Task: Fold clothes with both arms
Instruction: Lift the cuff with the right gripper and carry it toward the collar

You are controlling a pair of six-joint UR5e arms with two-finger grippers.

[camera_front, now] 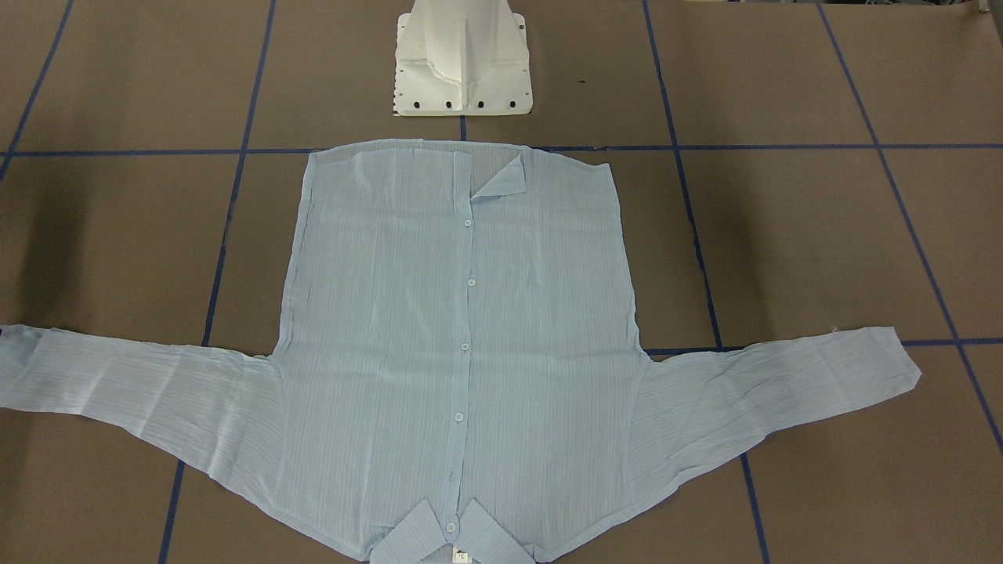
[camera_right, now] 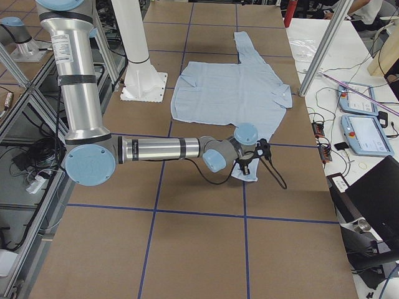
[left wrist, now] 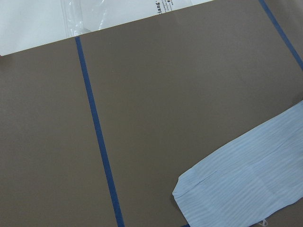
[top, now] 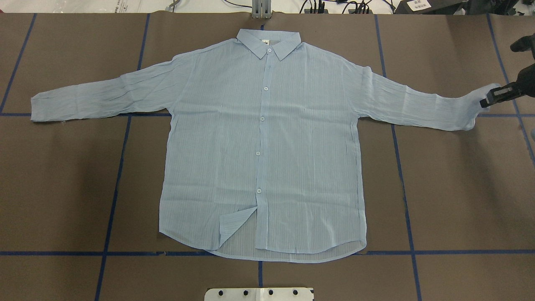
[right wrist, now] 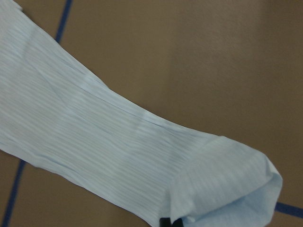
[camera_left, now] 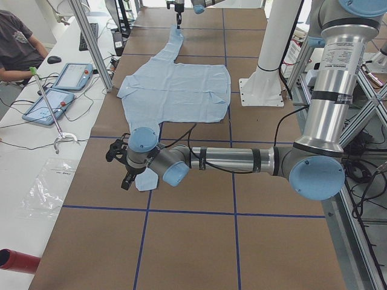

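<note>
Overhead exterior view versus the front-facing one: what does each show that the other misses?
Only the overhead view shows the right gripper, which seems to pinch one sleeve's cuff, and the whole collar. Only the front-facing view shows the white pedestal rising from its base plate; there one sleeve runs off the frame and no gripper appears. Both show the pale-blue shirt spread flat with its buttoned front up, sleeves out and one hem corner folded back, on the brown table with blue tape lines.

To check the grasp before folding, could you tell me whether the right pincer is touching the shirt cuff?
Touching: the overhead view shows the right pincer pinching the raised cuff.
</note>
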